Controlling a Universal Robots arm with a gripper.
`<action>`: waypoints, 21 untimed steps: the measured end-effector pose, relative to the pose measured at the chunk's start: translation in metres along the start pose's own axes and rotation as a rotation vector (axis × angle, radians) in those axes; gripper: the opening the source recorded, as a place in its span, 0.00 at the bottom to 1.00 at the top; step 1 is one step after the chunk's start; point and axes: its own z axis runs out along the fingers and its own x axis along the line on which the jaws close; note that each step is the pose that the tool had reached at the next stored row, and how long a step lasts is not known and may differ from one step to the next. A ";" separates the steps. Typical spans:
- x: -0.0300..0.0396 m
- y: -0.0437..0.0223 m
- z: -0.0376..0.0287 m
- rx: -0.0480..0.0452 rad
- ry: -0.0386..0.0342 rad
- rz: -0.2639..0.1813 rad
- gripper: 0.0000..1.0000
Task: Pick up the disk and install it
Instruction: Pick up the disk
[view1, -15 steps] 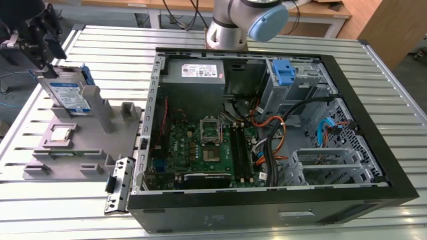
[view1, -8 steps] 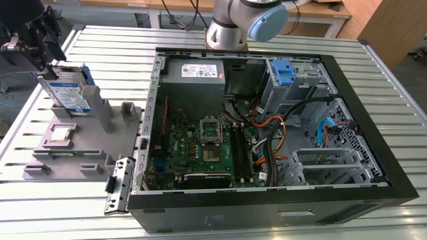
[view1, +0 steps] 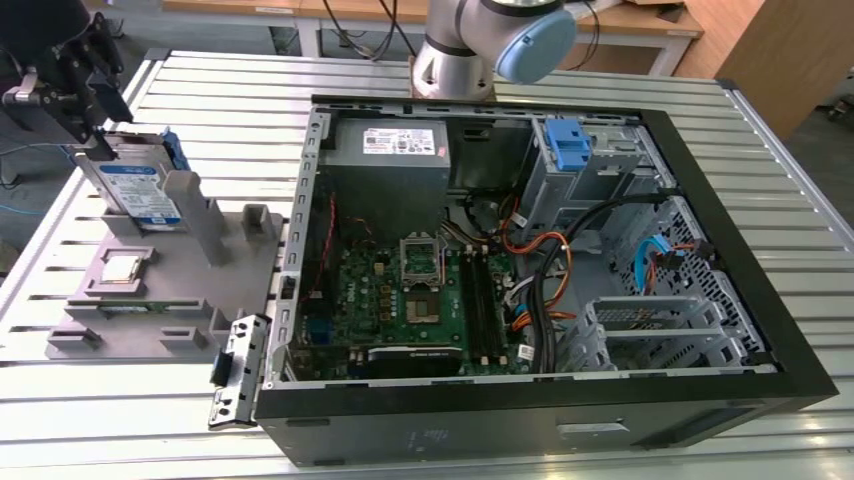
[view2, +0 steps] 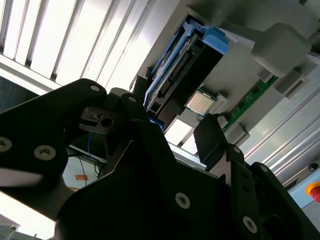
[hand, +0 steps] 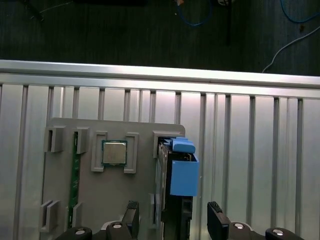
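Tool (hand: 172, 220) held open, pointing down over the upright disk (view1: 140, 195).
The disk, its white-and-blue label too small to read, stands on edge in a grey holder (view1: 160, 300) on the counter (view1: 120, 420) at the exterior view's left; the fingers (hand: 131, 216) flank it without touching.

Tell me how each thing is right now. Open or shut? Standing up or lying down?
gripper: open, one finger on each side of the disk's end.
disk: standing on edge in the grey holder, not in the computer.
grey holder: flat on the table.
silver chip: lying flat in its pocket on the holder.
computer case: lying down, side off, insides showing.
blue bracket: upright inside the case.
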 end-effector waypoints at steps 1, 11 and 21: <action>0.0000 0.0000 0.0003 -0.0032 -0.0002 0.000 0.65; 0.0000 0.0000 0.0006 -0.0158 -0.0005 0.001 0.65; 0.0002 -0.0001 0.0053 -0.0165 -0.0006 0.001 0.65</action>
